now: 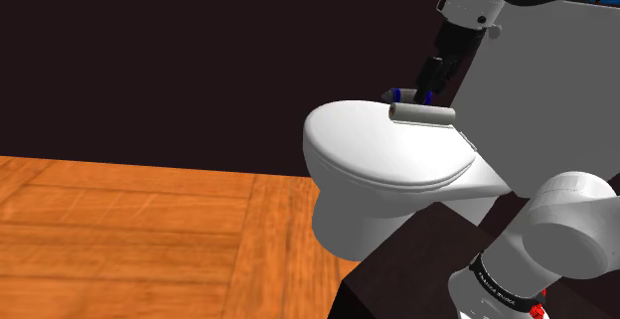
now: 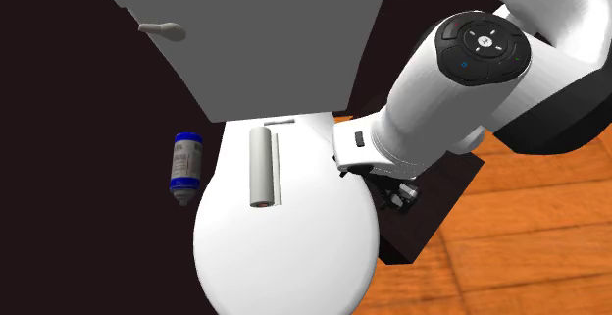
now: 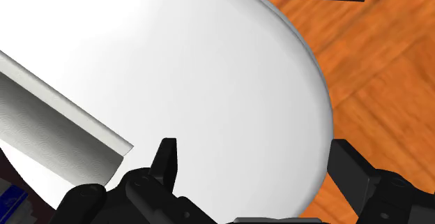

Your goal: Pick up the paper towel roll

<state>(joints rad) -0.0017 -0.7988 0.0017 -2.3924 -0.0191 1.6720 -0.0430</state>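
Stand: dark box [image 1: 417, 267] at the shoulder view's lower right, set on the wooden floor [image 1: 119, 238] just beside the toilet.
Arm: white Franka arm [image 2: 461, 87] reaching over the toilet from the second exterior view's right.
Gripper: gripper [image 3: 254, 149] hangs above the closed lid with its fingers wide apart and holding nothing; only the lid shows between them.
Paper towel roll: pale grey roll [image 2: 261, 166] lying on its side on the lid, towards the tank end; in the wrist view its end sits just outside one finger, not touching it.
Toilet lid: white, shut [image 2: 294, 254], carrying the roll.
Tank: light grey [image 2: 265, 38], with a flush handle [image 2: 162, 30].
Bottle: small, blue-labelled [image 2: 184, 164], beside the bowl on the side away from the arm.
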